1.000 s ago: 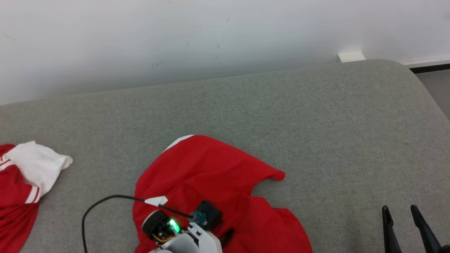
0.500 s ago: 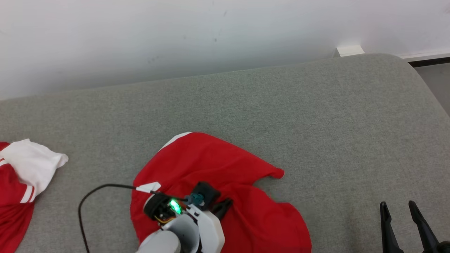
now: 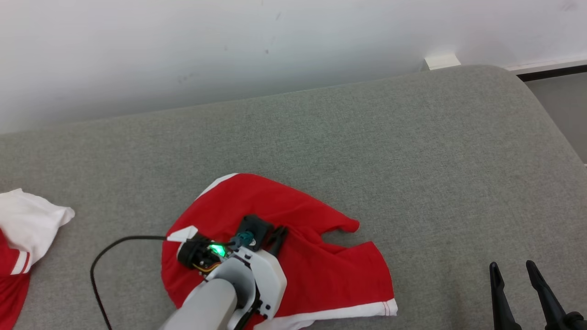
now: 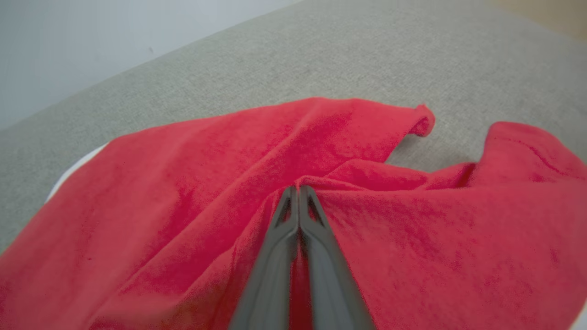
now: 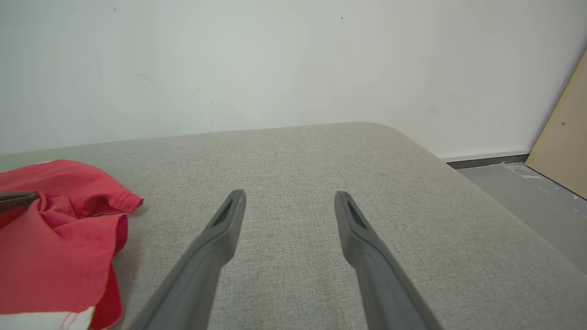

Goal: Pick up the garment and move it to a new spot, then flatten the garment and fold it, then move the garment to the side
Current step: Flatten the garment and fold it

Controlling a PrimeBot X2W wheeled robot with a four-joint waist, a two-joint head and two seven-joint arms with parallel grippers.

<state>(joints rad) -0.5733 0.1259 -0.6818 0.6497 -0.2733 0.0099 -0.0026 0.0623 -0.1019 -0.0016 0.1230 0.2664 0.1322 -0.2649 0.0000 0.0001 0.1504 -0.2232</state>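
- The white wall (image 3: 229,55) runs behind the grey cushion's far edge.
- The grey cushion (image 3: 412,160) spreads wide across the head view, and its far right corner is rounded.
- The red garment (image 3: 321,270) lies crumpled on the cushion, toward its near side and left of its middle. A white hem (image 3: 330,315) shows along the edge closest to the robot.
- Another red-and-white piece of clothing (image 3: 23,224) sits bunched at the cushion's left side, well apart from the garment.
- The pale forearm (image 3: 211,307) of the left arm reaches in from the cushion's near edge, right over the garment.
- And there's the left gripper (image 4: 298,187): fingers pressed tight together, pinching a ridge of red cloth near the garment's middle, fabric puckering around the tips.
- The right gripper (image 5: 290,193) hangs over bare cushion toward its near right, fingers spread wide with nothing between them, clear of the garment.
- A black cable (image 3: 98,261) loops off the left wrist above the cushion.
- A green light (image 3: 215,250) glows on that wrist.
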